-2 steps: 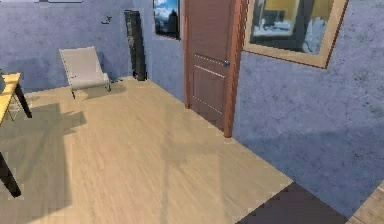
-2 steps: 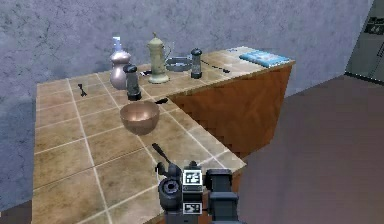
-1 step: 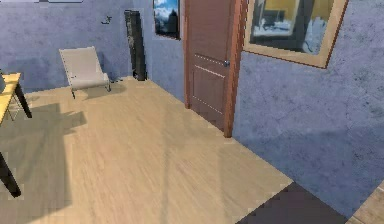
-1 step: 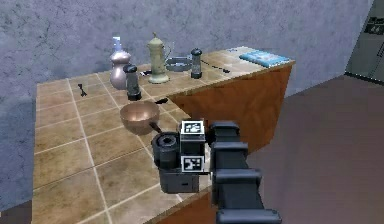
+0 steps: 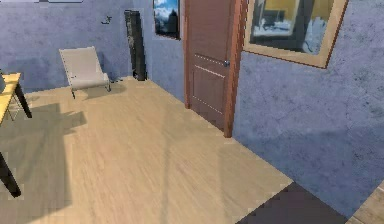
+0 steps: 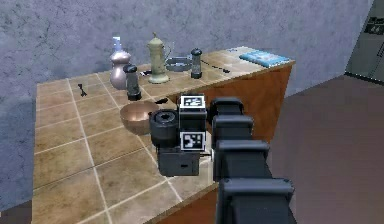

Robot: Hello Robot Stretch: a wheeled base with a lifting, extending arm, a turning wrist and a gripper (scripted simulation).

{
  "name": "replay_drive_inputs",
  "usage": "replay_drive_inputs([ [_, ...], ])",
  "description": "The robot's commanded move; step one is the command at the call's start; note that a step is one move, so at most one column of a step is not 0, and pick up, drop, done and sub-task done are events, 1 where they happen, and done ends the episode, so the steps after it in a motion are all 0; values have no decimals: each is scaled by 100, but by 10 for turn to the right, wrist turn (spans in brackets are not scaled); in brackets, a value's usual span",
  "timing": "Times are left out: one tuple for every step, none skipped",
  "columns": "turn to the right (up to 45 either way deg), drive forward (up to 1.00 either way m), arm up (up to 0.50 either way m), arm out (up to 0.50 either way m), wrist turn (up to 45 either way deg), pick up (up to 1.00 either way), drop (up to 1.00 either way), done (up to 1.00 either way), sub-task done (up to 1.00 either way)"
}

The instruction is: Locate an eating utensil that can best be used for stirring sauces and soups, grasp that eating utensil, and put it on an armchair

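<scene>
My arm [image 6: 240,170] reaches out over a tiled brown countertop [image 6: 70,150] in the arm side view. The gripper [image 6: 152,122] has its dark body just left of the two white marker squares [image 6: 193,120]. A round brownish bowl [image 6: 134,116] sits on the counter right at the gripper's far end, so I cannot tell whether the gripper holds anything. A thin dark utensil-like thing [image 6: 222,67] lies farther out on the counter, too small to name. A white armchair [image 5: 85,68] stands against the blue wall in the forward view's upper left.
On the counter stand a dark mill [image 6: 131,82], a pale vase [image 6: 118,55], a beige bottle [image 6: 156,60], a dark shaker [image 6: 197,65] and a blue flat item [image 6: 260,57]. Ahead are a brown door [image 5: 210,60], a dark tall tower [image 5: 133,45], a table edge [image 5: 8,100] and open wood floor [image 5: 140,150].
</scene>
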Motion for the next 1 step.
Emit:
replay_drive_inputs([
  [0, 0, 0, 0, -450, 0, 0, 0, 0],
])
